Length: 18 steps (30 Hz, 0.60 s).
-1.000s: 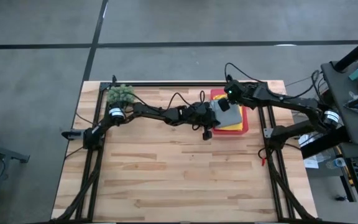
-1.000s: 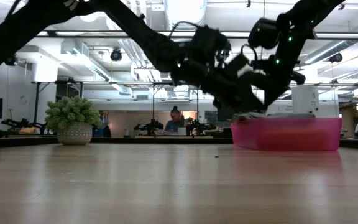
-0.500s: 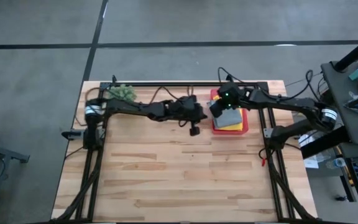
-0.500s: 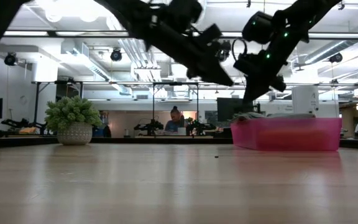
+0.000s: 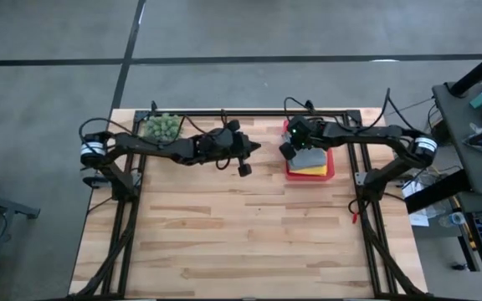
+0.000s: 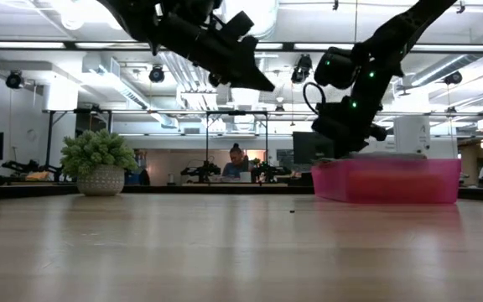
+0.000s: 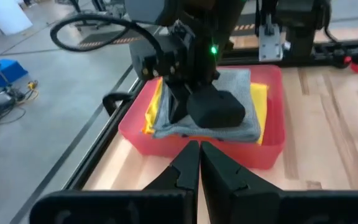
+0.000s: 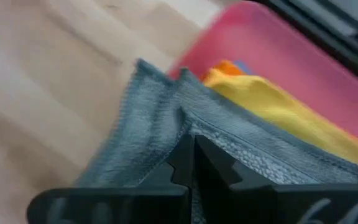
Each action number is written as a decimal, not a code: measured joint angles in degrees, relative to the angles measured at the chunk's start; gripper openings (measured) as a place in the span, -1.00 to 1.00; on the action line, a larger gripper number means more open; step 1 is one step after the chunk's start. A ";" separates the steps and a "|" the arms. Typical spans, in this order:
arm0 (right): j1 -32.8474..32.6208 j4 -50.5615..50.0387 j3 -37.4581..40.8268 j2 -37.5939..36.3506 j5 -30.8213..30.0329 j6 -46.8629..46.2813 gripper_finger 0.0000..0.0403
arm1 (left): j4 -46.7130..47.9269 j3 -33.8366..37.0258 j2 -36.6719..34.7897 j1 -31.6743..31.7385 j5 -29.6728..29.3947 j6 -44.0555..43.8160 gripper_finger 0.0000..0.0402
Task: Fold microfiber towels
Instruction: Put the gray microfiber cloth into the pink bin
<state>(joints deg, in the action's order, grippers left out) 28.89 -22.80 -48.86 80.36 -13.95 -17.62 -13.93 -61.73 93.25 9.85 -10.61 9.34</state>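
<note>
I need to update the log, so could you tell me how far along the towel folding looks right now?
Nearly finished, it seems. Folded towels are stacked in the pink tray: yellow towel and an orange edge under the grey towel. The right gripper, shut, rests on the grey towel. The left gripper, shut, hangs over bare table, holding nothing. No loose towels show; a bit of blue is visible beside the orange edge.

Folded towels stacked in the pink tray (image 7: 272, 146) — grey towel (image 7: 238, 121) on top, yellow (image 7: 260, 99) and orange (image 8: 225, 67) beneath.

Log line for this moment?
left claw: shut, empty, raised | right claw: shut, on folded grey microfiber towel | stack in flat pink rectangular tray
</note>
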 joint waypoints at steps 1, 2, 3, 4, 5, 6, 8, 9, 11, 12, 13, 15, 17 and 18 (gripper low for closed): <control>0.17 0.03 0.00 0.28 -0.61 -0.34 -0.96 | 0.39 0.15 -0.06 0.00 -0.42 0.00 -1.00; 0.41 0.01 0.00 0.34 -0.60 -0.39 -0.96 | 0.17 0.15 -0.07 0.00 -0.48 0.01 -1.00; 0.51 -0.09 0.02 0.33 -0.57 -0.40 -0.96 | 0.18 0.15 -0.07 0.00 -0.51 0.00 -1.00; 0.49 0.03 0.02 0.22 -0.54 -0.40 -0.96 | 0.06 0.15 -0.07 0.00 -0.54 0.00 -1.00; 0.49 -0.04 -0.03 -0.16 -0.50 -0.61 -0.96 | -0.20 0.13 -0.07 0.00 -0.57 0.01 -1.00; 0.49 -0.60 -0.15 -0.61 -0.45 -0.94 -0.96 | -0.19 0.13 -0.07 0.00 -0.57 0.00 -1.00; 0.49 -0.86 -0.27 -2.03 -0.47 -1.28 -0.96 | -0.09 0.15 0.03 0.00 -0.59 0.00 -1.00; 0.49 -0.75 -0.37 -2.87 -0.47 -1.30 -0.96 | -0.09 0.15 0.04 0.00 -0.59 0.00 -1.00; 0.34 -0.66 -0.42 -4.64 -0.54 -1.92 -0.96 | -0.09 0.20 0.04 0.00 -0.59 0.00 -1.00; 0.17 -0.66 -0.44 -5.48 -0.54 -2.00 -0.96 | -0.11 0.20 0.04 0.00 -0.59 0.00 -1.00; 0.04 -0.64 -0.44 -6.17 -0.17 -2.05 -0.96 | -0.11 0.20 0.04 0.00 -0.59 0.00 -1.00; -0.22 -0.16 -0.44 -6.95 1.24 -2.07 -0.96 | -0.11 0.20 0.04 0.00 -0.59 0.02 -1.00; -0.43 1.11 -0.44 -7.02 2.88 -2.07 -0.96 | -0.13 0.20 0.04 0.00 -0.60 0.02 -1.00; -0.44 1.81 -0.44 -6.74 3.47 -2.04 -0.96 | -0.13 0.20 0.04 0.00 -0.59 0.02 -1.00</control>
<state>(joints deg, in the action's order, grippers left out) 28.45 -20.99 -49.30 73.62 -10.48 -19.66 -14.06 -61.54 93.30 9.85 -11.21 9.37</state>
